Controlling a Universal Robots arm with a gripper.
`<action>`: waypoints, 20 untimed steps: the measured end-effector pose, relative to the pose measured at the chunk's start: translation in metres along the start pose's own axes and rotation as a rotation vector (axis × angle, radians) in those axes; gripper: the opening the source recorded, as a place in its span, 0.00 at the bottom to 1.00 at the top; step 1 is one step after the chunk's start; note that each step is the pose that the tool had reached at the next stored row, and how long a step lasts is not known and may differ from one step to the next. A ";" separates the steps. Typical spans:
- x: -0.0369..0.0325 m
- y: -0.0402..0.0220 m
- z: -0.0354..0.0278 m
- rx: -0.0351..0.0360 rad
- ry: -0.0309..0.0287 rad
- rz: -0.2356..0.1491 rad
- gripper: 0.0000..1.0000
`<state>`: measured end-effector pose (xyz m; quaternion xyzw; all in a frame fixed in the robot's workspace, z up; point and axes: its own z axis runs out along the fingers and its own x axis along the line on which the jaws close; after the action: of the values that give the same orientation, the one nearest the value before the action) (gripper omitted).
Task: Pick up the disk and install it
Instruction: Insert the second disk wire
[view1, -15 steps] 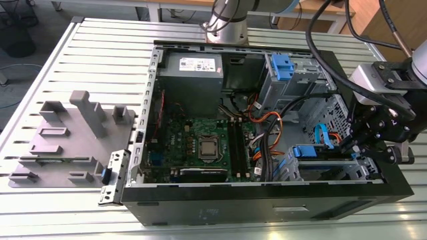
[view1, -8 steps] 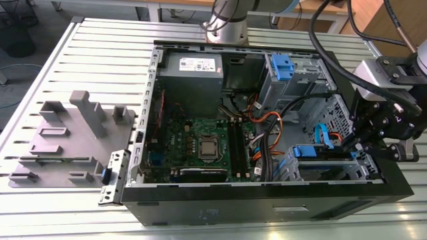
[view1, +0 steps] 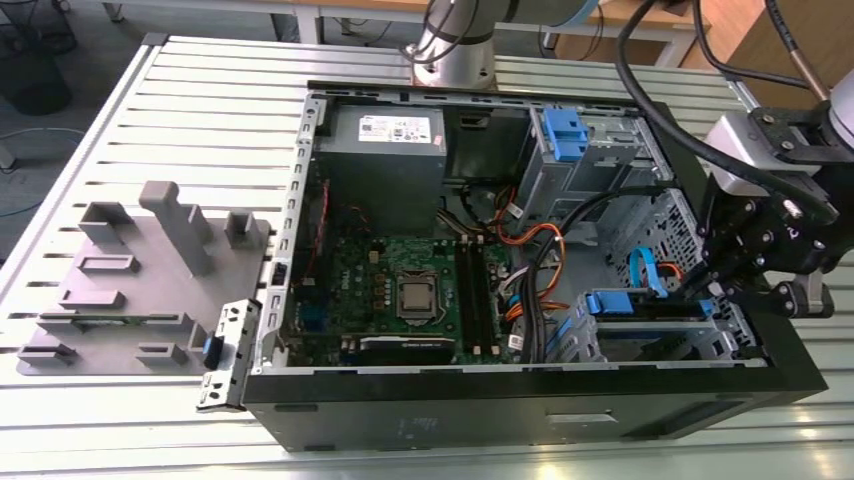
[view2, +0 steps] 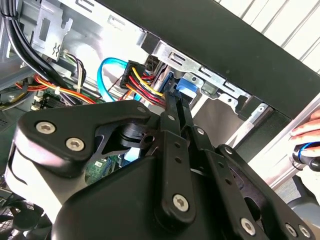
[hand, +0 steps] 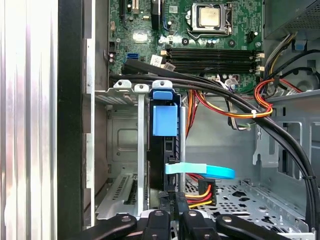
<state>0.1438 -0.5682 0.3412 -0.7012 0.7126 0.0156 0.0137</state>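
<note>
Nearest, we see one gripper, its fingers narrowed on one disk standing on edge in the drive bay; beyond lie one blue cable and one motherboard.

A matte black linkage tool with silver screws, black cables and a silver-grey wrist.

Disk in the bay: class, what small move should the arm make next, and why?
Probably a gentle push deeper into the bay. The disk stands on edge between the bay's metal walls, the gripper is at its near end, and whether it has seated cannot be seen.
</note>
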 end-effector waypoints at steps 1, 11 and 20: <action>-0.0001 0.0006 -0.0001 0.0000 0.0001 0.000 0.16; 0.0001 0.0058 0.0015 0.0002 0.0001 0.000 0.16; 0.0002 0.0075 0.0034 0.0002 0.0007 0.000 0.16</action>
<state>0.1362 -0.5681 0.3378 -0.7012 0.7127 0.0153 0.0136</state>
